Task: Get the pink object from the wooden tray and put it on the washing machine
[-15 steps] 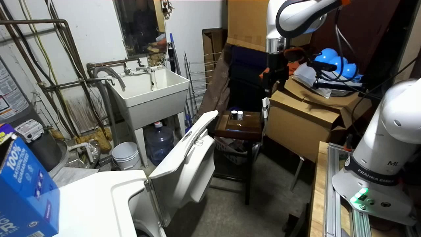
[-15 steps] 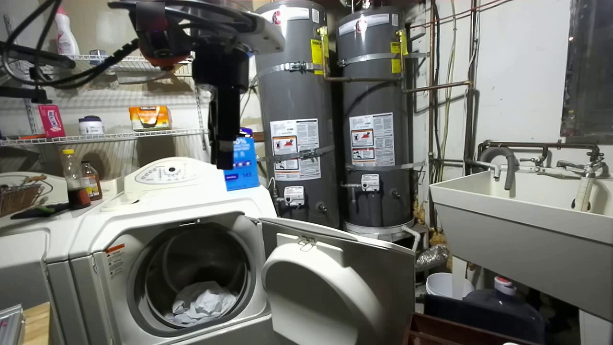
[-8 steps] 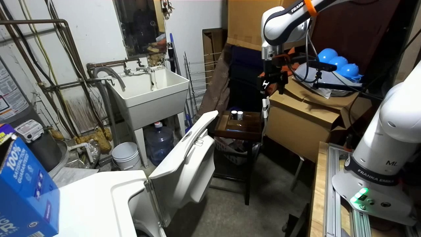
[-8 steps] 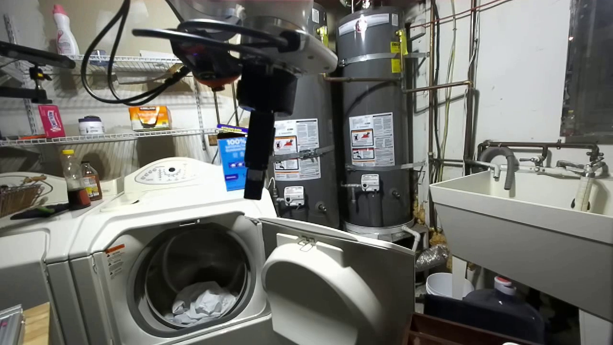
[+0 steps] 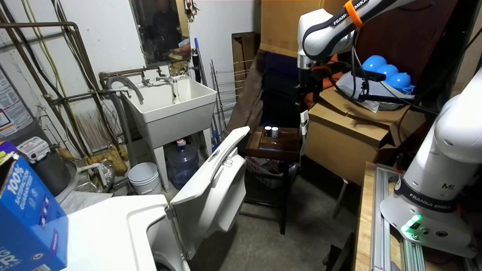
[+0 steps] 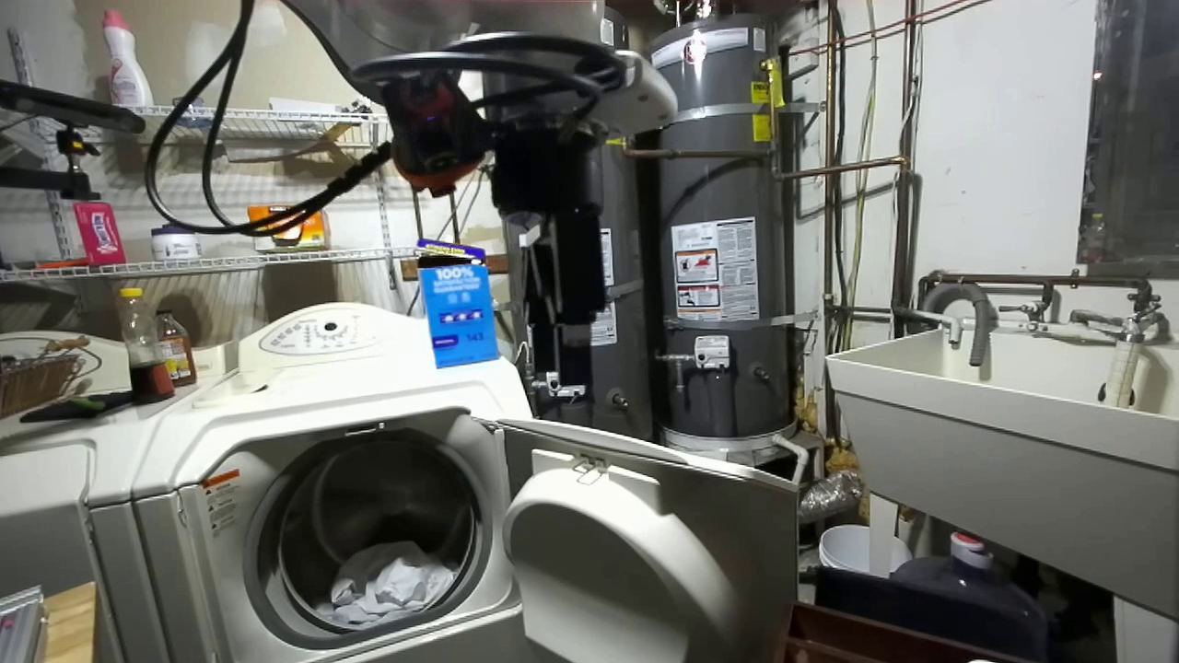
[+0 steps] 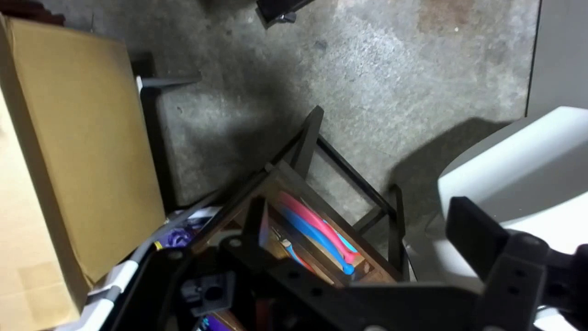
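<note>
- The washing machine point(image 5: 101, 233) sits at eight o'clock in an exterior view. Its flat top is the goal; a blue box point(image 5: 35, 222) stands upright on it, so the set-down had best go beside that.
- The arm point(image 5: 433, 177), based at four o'clock there, reaches across with its wrist turned down, which suits lifting from above.
- The door panel point(image 5: 211, 195), at seven o'clock, is hinged to the washing machine and swung out. It juts toward the wooden tray point(image 5: 272, 153), so a high carry seems wise.
- The dark stand point(image 5: 285, 195) props the tray up, presumably to bring it within reach.
- The wooden tray lies flat at about half past three; its compartments keep slim things in order.
- The gripper point(image 7: 360, 214), coming in from six o'clock in the wrist view, is spread wide with nothing held, likely for the pick. It hangs well above the tray.
- The pink object point(image 7: 320, 224) is in the tray, at five o'clock in the wrist view, slanting from half past ten to half past four along the rim. A blue piece point(image 7: 317, 235) lies close on its seven-o'clock side; whether they touch I cannot tell. Since the gripper closes from nine to three, some wrist turn seems needed to pinch the pink alone.
</note>
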{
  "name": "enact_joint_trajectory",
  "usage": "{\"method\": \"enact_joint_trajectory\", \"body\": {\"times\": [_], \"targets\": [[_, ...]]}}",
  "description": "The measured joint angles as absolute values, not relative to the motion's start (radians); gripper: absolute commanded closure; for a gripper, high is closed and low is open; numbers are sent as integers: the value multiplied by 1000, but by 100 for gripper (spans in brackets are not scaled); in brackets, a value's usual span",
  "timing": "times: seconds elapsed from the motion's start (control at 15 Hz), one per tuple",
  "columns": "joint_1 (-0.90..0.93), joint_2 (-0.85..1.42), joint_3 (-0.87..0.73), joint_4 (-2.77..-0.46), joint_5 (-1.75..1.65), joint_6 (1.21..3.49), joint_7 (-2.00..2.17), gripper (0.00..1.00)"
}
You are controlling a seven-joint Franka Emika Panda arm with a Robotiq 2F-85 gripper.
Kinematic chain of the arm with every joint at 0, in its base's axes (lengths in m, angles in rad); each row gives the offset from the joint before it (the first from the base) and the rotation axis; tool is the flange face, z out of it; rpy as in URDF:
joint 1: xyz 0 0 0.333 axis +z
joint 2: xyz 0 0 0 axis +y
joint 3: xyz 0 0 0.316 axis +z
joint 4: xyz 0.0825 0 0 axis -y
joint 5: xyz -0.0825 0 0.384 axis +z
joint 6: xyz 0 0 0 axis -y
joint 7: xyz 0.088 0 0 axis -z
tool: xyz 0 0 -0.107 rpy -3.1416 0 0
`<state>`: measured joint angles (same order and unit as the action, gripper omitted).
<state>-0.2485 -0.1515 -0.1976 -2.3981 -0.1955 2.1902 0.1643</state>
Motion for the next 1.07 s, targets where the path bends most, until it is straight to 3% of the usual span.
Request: {"method": "enact_joint_trajectory", "body": {"times": [0.27,0.53,0.8,1.07], "targets": [[-218,-71,-308,-2379,-86,2307,-144,0],[-230,117,-313,-2263,133,2276,-404,0],[-265,332,-308,-2084,143,2195,-358,0],[-271,370,-301,-2047,142,2193,-346,0]]}}
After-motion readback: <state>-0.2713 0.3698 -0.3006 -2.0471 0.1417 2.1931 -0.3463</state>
